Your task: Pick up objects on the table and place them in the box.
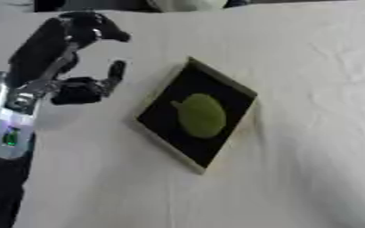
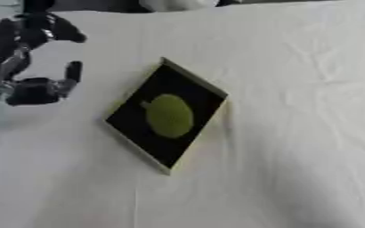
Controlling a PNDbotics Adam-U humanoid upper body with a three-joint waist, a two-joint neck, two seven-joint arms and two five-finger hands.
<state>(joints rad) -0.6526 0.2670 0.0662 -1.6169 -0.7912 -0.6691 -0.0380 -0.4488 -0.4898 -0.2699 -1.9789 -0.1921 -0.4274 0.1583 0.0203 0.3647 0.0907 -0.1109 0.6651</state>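
Item: green fruit (image 1: 200, 115) lying inside the box (image 1: 164, 137) at table (image 1: 310, 133) centre, so I judge it placed; my left hand (image 1: 80, 89), at nine o'clock, hangs empty, fingers relaxed.

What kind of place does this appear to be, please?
Probably a lab or test bench set up for robot handling trials: a table under a creased white cloth, one shallow black box holding a green fruit-like object, and the left robot hand raised beside it.
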